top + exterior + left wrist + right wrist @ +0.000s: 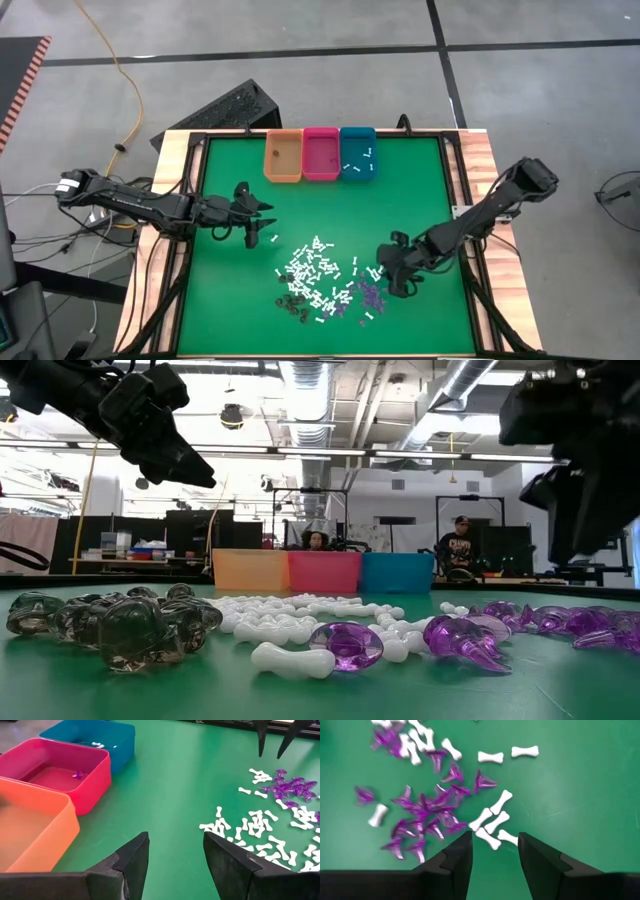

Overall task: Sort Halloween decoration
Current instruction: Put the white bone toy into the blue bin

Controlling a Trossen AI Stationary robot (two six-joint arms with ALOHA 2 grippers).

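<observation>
Dark smoky pieces (115, 622) sat closest to the low cam, w/ white bones (290, 657) and purple bits (348, 643) strewn across the green surface (300, 700) just behind them. From overhead I saw the whole Halloween decoration pile (322, 282) spread over the near-middle of the surface: white bones in the centre, dark bits (292, 300) at its left-near edge, purple ones (372, 294) on the right.

Right tool (384, 274) hung low at the purple cluster's right edge. Its wrist cam showed both fingers (456, 865) spread apart, nothing between them, w/ a couple of white bones (489, 838) lying just ahead of the tips and purple pieces (427, 812) beyond.

Left tool (262, 226) sat left of the pile, well apart from it, fingers (132, 862) spread wide, empty, bare green underneath.

Three bins stood touching in a row at the far edge: orange bin (283, 157), pink bin (321, 154), teal bin (357, 153). Teal one had a few white bones (362, 160) in it; pink held one purple piece (77, 774). One dark piece in the orange.

Two people were seated far behind the surface (318, 540).
</observation>
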